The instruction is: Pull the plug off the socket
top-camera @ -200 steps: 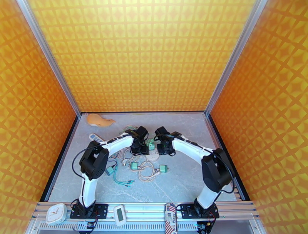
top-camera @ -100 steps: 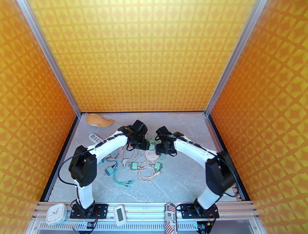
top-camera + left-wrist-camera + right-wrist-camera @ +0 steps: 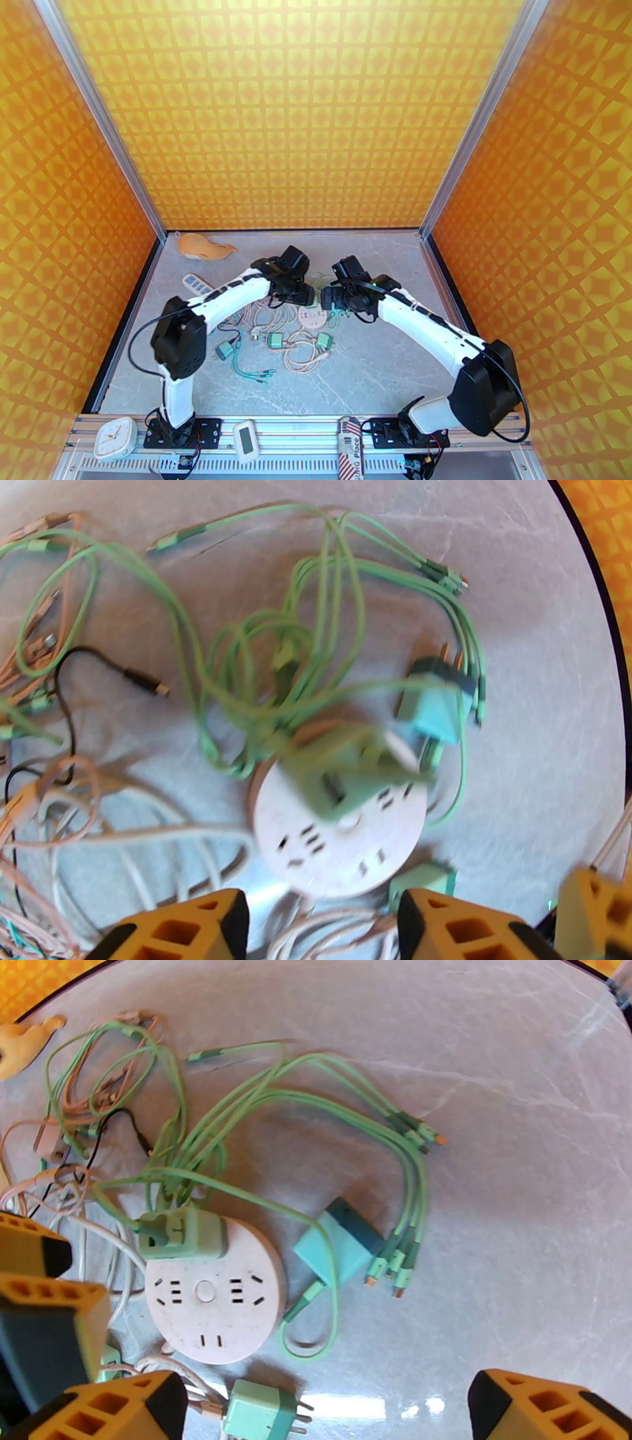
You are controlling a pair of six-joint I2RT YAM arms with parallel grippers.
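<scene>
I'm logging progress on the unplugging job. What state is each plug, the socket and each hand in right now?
round socket: lying flat, one plug in it.
green plug: plugged into the socket.
teal plug: unplugged, lying beside the socket.
left hand: open, holding nothing.
right hand: wide open, holding nothing.

Marbled table (image 3: 379, 371) carries socket (image 3: 313, 319), cables (image 3: 304, 353), remote (image 3: 196, 283).
</scene>
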